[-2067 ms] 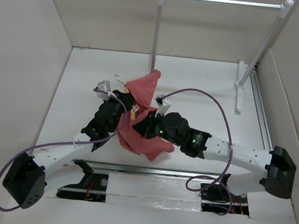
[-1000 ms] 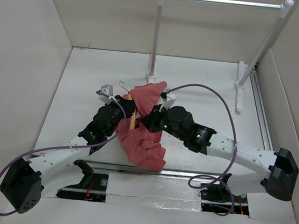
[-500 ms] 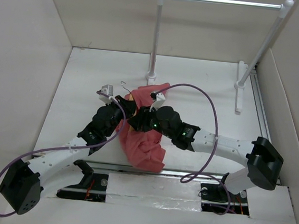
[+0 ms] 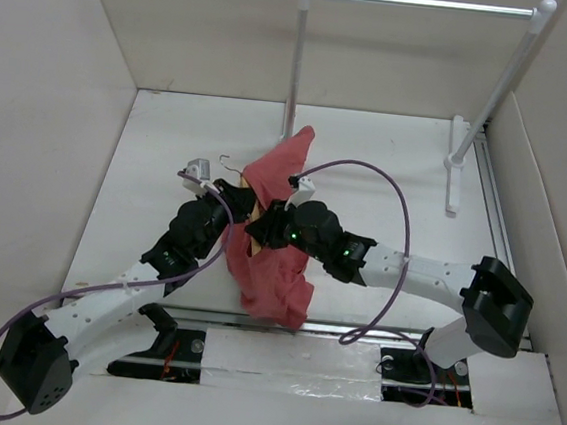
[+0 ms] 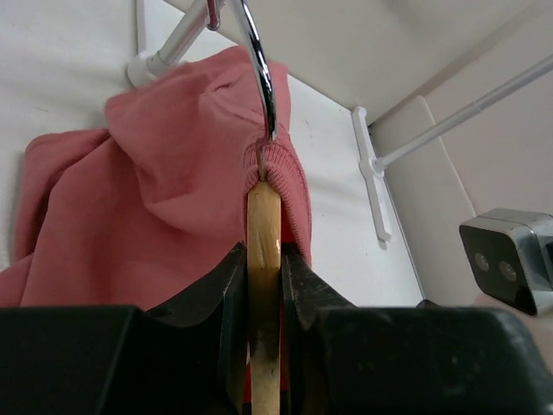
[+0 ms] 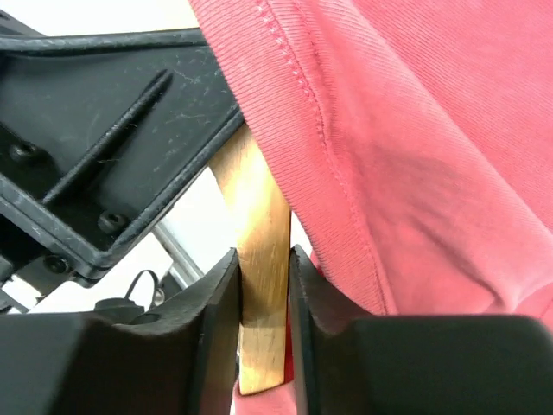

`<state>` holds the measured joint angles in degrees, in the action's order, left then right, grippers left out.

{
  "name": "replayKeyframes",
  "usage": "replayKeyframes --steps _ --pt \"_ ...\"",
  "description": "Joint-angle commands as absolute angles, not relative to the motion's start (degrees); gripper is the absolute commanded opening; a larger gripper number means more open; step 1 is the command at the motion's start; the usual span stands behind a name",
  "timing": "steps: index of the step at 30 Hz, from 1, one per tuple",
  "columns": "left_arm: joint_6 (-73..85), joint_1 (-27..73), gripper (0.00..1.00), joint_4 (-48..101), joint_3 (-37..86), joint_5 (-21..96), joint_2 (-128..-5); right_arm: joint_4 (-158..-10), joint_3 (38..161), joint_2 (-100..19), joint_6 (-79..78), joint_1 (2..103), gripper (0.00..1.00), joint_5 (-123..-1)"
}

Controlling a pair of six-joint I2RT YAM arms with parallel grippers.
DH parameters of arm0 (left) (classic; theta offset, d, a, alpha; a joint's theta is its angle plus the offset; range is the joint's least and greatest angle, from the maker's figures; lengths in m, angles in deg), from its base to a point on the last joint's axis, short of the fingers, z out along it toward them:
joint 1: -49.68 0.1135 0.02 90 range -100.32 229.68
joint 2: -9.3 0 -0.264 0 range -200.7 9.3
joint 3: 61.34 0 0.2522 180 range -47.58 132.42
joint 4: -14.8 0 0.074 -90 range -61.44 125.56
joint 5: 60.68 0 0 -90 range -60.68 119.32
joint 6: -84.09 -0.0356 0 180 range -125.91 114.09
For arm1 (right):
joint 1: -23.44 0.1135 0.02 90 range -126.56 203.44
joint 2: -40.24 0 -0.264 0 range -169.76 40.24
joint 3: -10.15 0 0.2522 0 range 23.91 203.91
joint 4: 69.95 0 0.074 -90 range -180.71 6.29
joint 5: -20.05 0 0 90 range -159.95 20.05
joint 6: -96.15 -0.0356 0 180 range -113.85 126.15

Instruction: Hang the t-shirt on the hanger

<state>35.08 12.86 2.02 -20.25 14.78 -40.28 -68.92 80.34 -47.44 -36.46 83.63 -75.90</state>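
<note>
The red-pink t-shirt (image 4: 272,252) hangs bunched over the tan wooden hanger (image 4: 253,213) held above the table's middle. Its wire hook (image 4: 230,160) sticks out at the upper left. My left gripper (image 4: 232,200) is shut on the hanger's wood (image 5: 263,259), just below where the metal hook (image 5: 259,69) rises through the shirt's collar (image 5: 281,169). My right gripper (image 4: 260,228) is shut on the hanger's wooden arm (image 6: 259,251), with the shirt's ribbed hem (image 6: 294,95) draped beside its fingers. Most of the hanger is hidden under the fabric.
A white rack with a metal bar (image 4: 419,2) stands at the back on two posts (image 4: 296,63), with feet (image 4: 456,164) on the table. White walls enclose left, right and back. A purple cable (image 4: 387,177) loops over my right arm.
My right gripper has closed on the hanger's wooden arm; the shirt's upper tip now points higher and the cloth hangs longer below.
</note>
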Motion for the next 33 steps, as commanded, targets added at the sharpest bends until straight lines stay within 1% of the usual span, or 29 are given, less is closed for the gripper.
replayKeyframes --steps 1,2,3,4,5,6,8,9,11,12,13,15,18,21,22,23,24,25,27,31,32,33 --pt "34.5 12.4 0.12 -0.4 -15.4 17.1 -39.1 -64.3 81.3 -42.7 -36.1 84.0 0.01 -73.6" --pt "33.7 12.4 0.2 -0.1 -13.9 17.6 -39.0 -63.8 80.5 -41.9 -36.6 82.6 0.0 -72.7" --pt "32.2 12.4 0.35 0.4 -13.0 18.2 -39.0 -63.5 80.1 -40.9 -36.8 81.7 0.0 -70.7" --pt "31.4 12.4 0.42 1.3 -12.0 19.3 -38.8 -63.1 79.6 -40.0 -37.2 80.8 0.0 -70.5" --pt "30.8 12.4 0.49 1.7 -10.3 19.9 -38.5 -62.4 79.1 -38.0 -37.4 78.7 0.0 -67.5" --pt "30.4 12.4 0.58 1.8 -9.6 20.8 -38.3 -62.0 78.5 -37.1 -38.1 77.8 0.0 -65.0" --pt "29.2 12.4 0.66 3.5 -7.3 22.9 -37.8 -61.8 78.0 -34.5 -39.1 75.8 0.0 -63.1" --pt "28.8 12.4 0.72 4.0 -6.8 24.6 -37.7 -61.9 77.5 -33.7 -39.3 74.2 0.0 -61.7" --pt "28.1 12.4 0.77 5.2 -5.6 25.8 -36.9 -62.2 77.2 -32.4 -39.8 72.5 0.0 -60.3" --pt "27.7 12.4 0.83 5.1 -5.5 26.5 -36.6 -62.3 76.9 -31.8 -40.2 70.9 0.0 -58.8" --pt "27.3 12.4 0.87 4.6 -5.4 27.8 -36.1 -62.2 76.8 -31.7 -40.3 70.2 0.0 -58.1" --pt "26.6 12.4 0.92 4.4 -5.0 28.4 -35.0 -61.7 76.6 -31.7 -41.0 68.8 0.0 -55.5" --pt "26.3 12.4 0.95 4.7 -4.3 28.9 -33.2 -60.5 76.0 -31.8 -41.8 67.3 0.0 -52.4" --pt "26.7 12.4 0.94 3.9 -4.5 26.1 -29.4 -59.9 75.4 -31.6 -41.8 66.1 0.0 -49.6" --pt "26.7 12.4 0.77 4.1 -4.4 22.4 -28.4 -59.6 75.2 -31.2 -41.8 65.5 0.0 -48.8" --pt "26.9 12.4 0.63 4.5 -4.8 20.2 -27.1 -59.1 74.5 -30.2 -41.8 65.5 0.0 -47.5" --pt "28.4 12.9 0.26 4.8 -5.2 17.3 -26.7 -58.6 74.5 -29.6 -41.6 65.0 0.0 -44.8" --pt "29.2 13.5 0.14 5.4 -5.7 14.6 -26.6 -58.8 74.5 -28.9 -41.3 65.0 0.0 -43.9" --pt "31.0 16.1 0.01 5.2 -7.1 15.3 -27.4 -60.8 75.2 -26.0 -40.0 64.3 0.0 -39.7" --pt "36.4 20.9 0.01 4.4 -7.2 22.7 -32.4 -66.1 76.6 -21.9 -38.2 62.1 0.0 -31.6" --pt "37.1 24.0 0.19 4.0 -6.4 24.6 -35.3 -68.5 77.2 -20.8 -37.7 61.5 0.0 -27.4" --pt "37.7 25.8 0.19 3.7 -5.7 27.1 -37.4 -69.5 77.2 -20.3 -37.4 61.5 0.0 -25.6"
